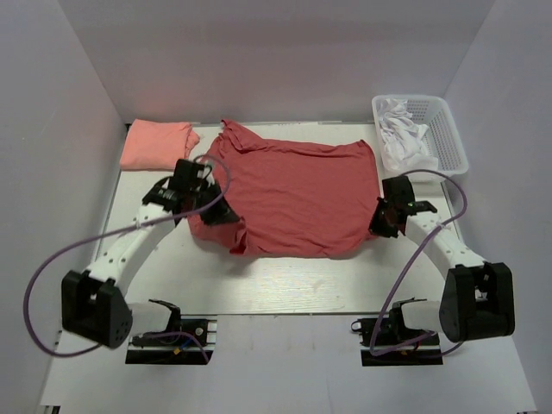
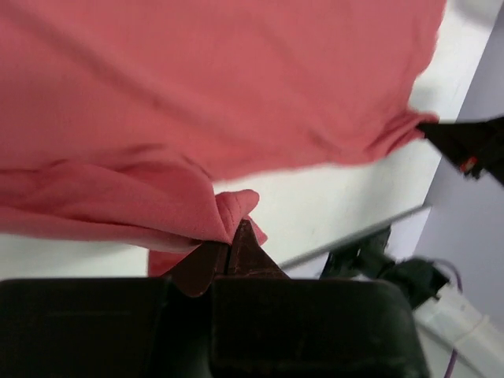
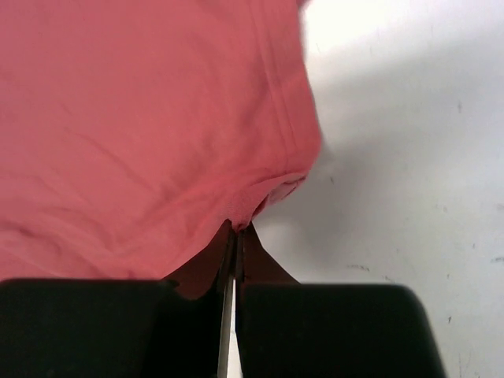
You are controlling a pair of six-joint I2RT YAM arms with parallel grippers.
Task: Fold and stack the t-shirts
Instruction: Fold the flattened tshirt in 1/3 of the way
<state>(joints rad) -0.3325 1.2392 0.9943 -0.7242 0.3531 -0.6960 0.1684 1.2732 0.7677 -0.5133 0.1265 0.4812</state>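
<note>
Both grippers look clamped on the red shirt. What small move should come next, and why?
Probably lift both ends together and carry the near edge toward the far edge. The left gripper and right gripper are each shut on one side of the red shirt, which lies spread open, not yet folded.

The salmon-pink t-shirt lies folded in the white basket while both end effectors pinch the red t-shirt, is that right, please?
No: the salmon-pink t-shirt lies folded on the table, far left, as the top external view shows. The left end effector and right end effector do pinch the red t-shirt.
</note>
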